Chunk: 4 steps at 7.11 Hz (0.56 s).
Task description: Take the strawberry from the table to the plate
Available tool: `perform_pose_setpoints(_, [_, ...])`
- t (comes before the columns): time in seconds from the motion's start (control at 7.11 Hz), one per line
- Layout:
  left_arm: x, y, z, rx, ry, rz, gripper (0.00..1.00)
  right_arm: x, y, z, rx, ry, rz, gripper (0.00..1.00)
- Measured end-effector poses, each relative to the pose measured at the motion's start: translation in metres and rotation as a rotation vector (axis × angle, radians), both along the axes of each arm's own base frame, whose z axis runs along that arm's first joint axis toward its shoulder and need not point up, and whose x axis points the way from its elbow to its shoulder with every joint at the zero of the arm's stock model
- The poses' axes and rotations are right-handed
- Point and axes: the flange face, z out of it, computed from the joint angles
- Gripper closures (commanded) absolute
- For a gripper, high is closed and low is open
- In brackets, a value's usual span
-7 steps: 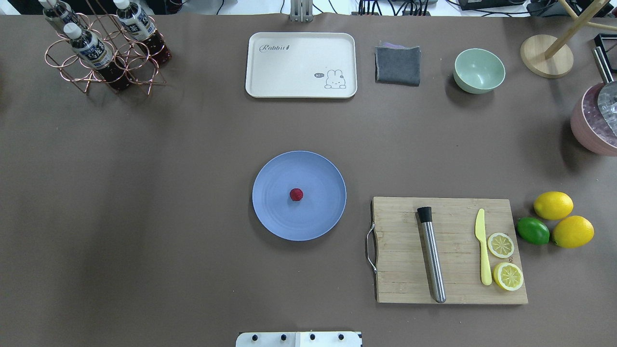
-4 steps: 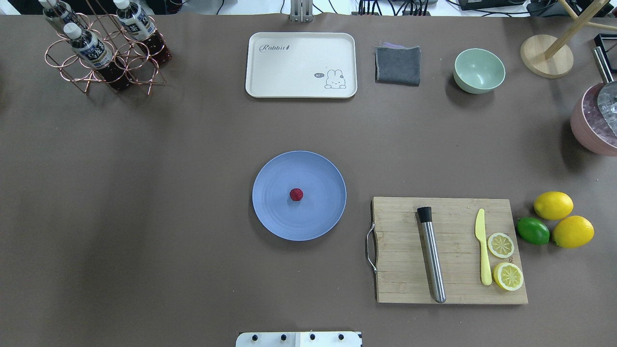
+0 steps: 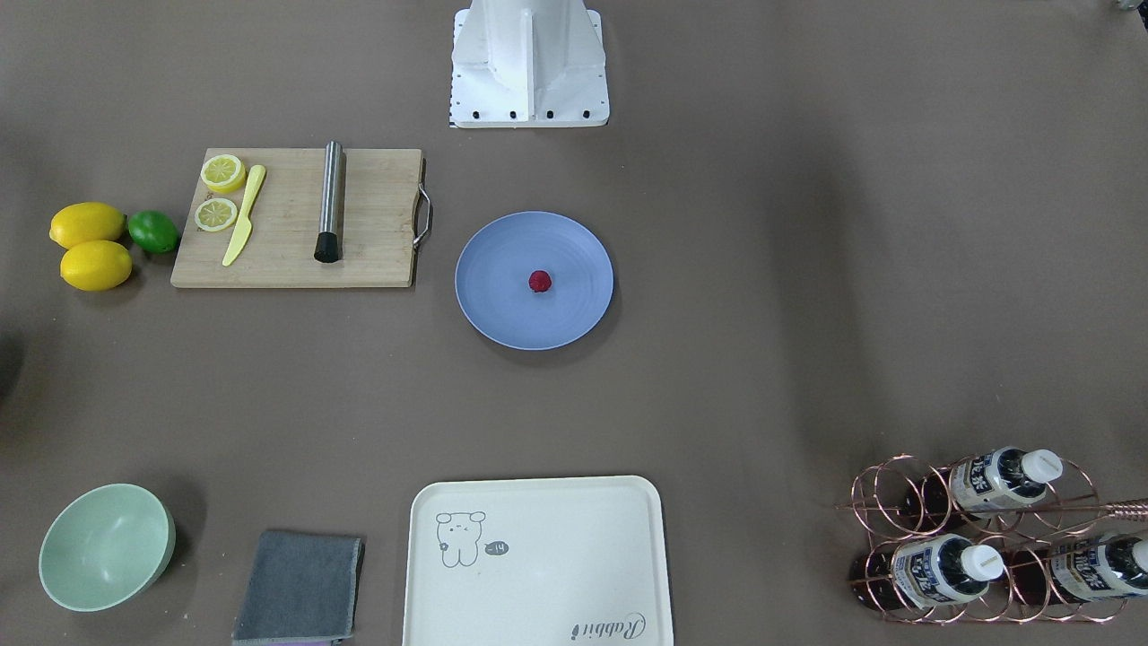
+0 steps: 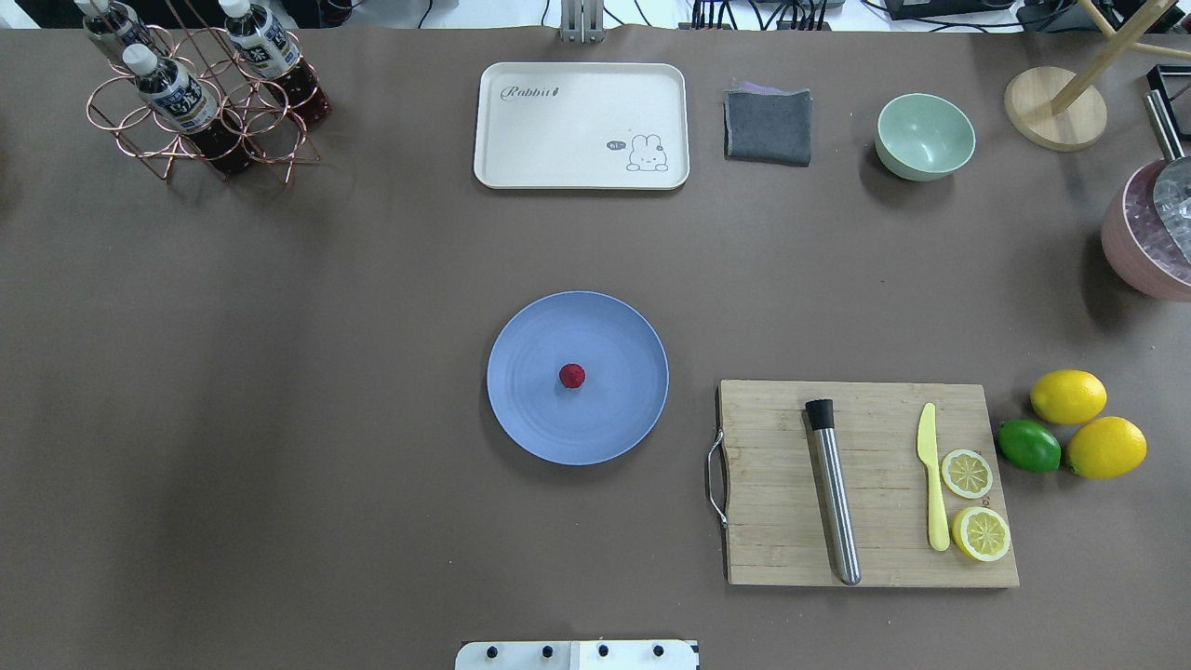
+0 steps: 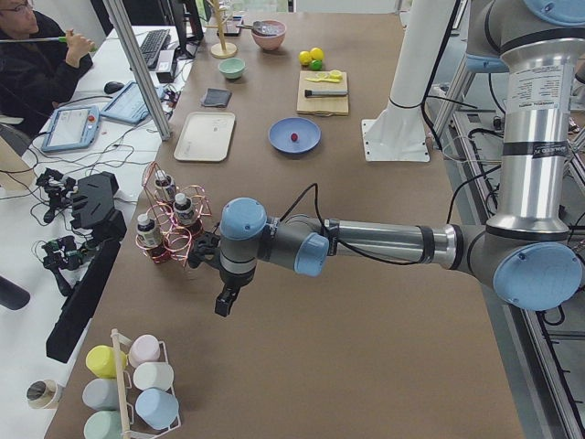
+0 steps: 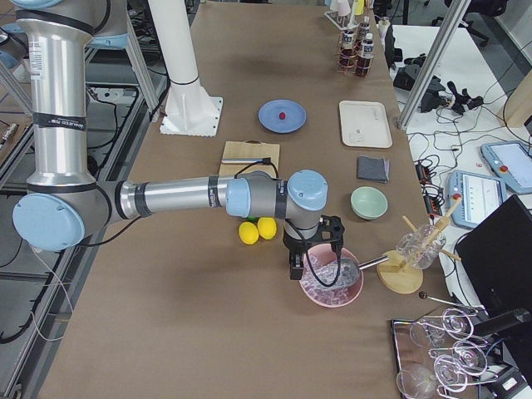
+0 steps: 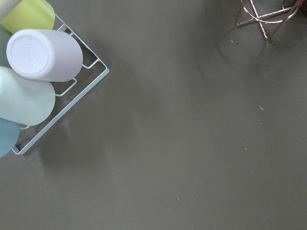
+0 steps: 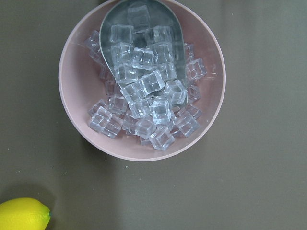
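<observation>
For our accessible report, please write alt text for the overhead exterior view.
A tiny deep-red strawberry lies at the centre of a round periwinkle-blue plate on a grey-brown table. A wooden cutting board lies right of the plate in the image, and a cream rectangular tray lies beyond it.

The cream tray (image 4: 582,126) on the table (image 4: 279,372) carries the word "Rabbit" in cursive script in one corner. A small speech bubble beside the bunny drawn in its opposite corner reads "hi". The bottles (image 4: 174,93) in the copper rack (image 4: 200,140) have printed labels, too small to read.
</observation>
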Motion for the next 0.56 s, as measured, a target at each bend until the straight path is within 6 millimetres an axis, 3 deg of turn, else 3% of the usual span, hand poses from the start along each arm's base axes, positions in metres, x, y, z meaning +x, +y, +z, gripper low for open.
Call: perform_pose_setpoints(0.56, [0.0,0.0,0.0003,-0.001,0.0,-0.001,0.02,-0.0007,-0.0031,-0.0044,0.005,-0.009,0.003,0.0])
